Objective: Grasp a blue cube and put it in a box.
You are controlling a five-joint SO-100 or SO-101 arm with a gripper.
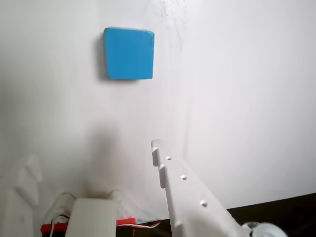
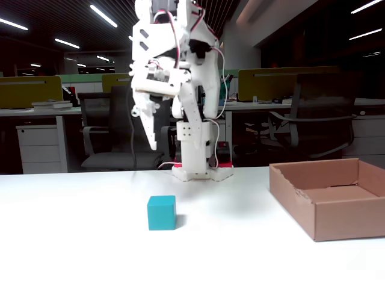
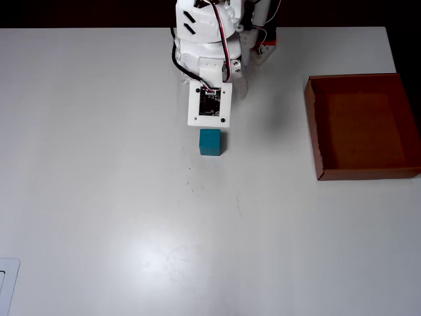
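The blue cube lies on the white table, ahead of my gripper and clear of it in the wrist view. The jaws stand wide apart with nothing between them, one white finger at the right and a blurred one at the left. In the fixed view the gripper hangs pointing down, well above the table and just behind the cube. From overhead, the cube sits just in front of the arm's wrist plate, which hides the fingers. The brown cardboard box stands empty at the right.
The arm's base stands at the table's far side behind the cube. The box is well to the cube's right in the fixed view. The table's dark edge shows at the bottom right of the wrist view.
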